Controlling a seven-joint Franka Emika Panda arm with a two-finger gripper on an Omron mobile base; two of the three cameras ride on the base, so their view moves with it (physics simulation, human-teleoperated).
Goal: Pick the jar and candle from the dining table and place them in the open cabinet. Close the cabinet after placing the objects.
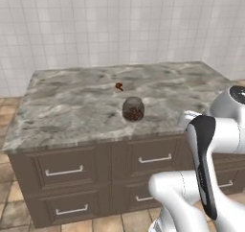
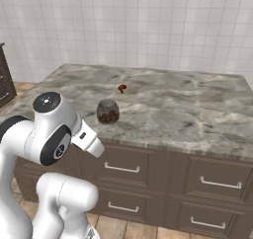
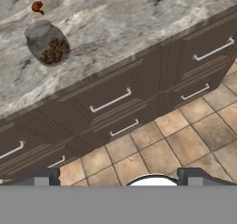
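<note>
Jar (image 3: 47, 44) ahead of the end effector (image 3: 118, 174), well apart from it, upright on the bench (image 3: 129, 28). End effector spread fully wide, gripping nothing, hanging off the bench's front edge, above the tiled floor (image 3: 185, 140) and facing the drawer fronts (image 3: 111, 100). Fingertips (image 3: 45, 176) dark, low in the hand view, far apart. From the jar outward: standing near the bench's front edge, brown lumps inside, glass clear (image 1: 133, 109) (image 2: 107, 111). Just behind the jar, toward the tiled wall (image 1: 119, 25), a small dark red-brown candle (image 1: 119, 86) (image 2: 121, 88) (image 3: 37, 7), apart from the jar, shape too small to tell. Below the jar, drawer fronts with silver handles (image 1: 154, 159).
</note>
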